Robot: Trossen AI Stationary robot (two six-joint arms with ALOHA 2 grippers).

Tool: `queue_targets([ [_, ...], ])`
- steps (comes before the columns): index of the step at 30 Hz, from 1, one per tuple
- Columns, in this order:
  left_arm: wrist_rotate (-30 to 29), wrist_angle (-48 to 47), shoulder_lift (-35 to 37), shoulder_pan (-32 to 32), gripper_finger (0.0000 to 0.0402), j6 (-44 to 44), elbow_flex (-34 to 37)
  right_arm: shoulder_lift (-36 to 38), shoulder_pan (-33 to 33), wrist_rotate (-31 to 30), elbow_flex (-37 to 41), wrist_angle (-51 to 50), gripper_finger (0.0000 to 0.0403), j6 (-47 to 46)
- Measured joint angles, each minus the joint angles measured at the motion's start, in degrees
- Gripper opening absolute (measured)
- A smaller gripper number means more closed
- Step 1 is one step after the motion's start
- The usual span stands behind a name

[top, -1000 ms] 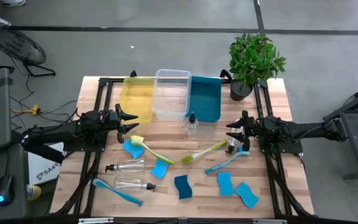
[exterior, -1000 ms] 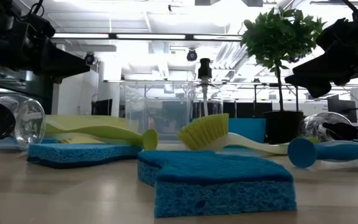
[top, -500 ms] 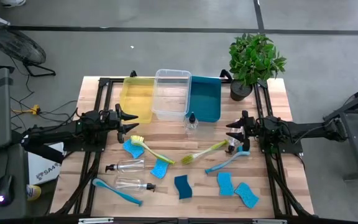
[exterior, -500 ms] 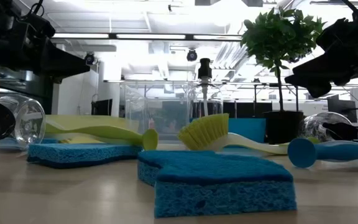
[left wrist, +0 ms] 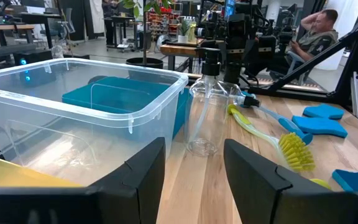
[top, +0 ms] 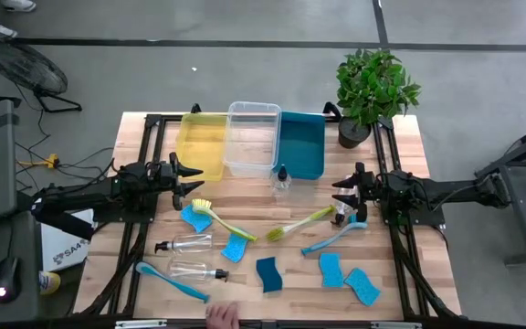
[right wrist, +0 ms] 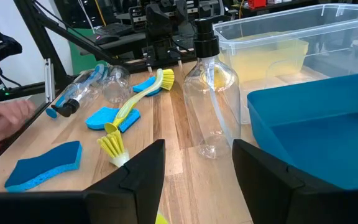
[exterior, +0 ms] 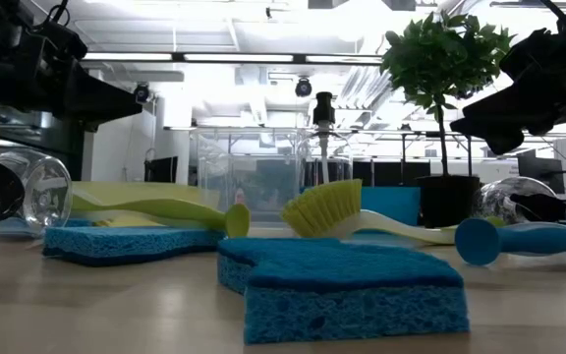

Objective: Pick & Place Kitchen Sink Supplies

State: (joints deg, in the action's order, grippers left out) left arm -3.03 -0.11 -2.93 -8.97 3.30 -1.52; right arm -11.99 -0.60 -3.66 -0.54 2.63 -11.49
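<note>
At table's left, left gripper hovering by yellow bin, fingers apart, empty. Mid-table: upright clear bottle just in front of teal bin; brushes, sponges and bottles scattered nearer front edge (a person's hand there). At right, right gripper parted, nothing held.

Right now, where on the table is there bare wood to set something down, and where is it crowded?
Free: the strip between the yellow bin and the left table edge, and the right rear corner beside the plant. Some bare wood lies between the upright bottle and the right gripper. Crowded: the front middle, with sponges, brushes and lying bottles. A hand shows at the front edge.
</note>
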Motion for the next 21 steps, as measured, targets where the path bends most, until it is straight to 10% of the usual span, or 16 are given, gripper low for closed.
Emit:
queue_targets([
  [21,0.0,0.0,0.0,0.0,0.016,0.0,0.0,0.0,0.0,-6.4,0.0,2.8,0.0181,-4.4],
])
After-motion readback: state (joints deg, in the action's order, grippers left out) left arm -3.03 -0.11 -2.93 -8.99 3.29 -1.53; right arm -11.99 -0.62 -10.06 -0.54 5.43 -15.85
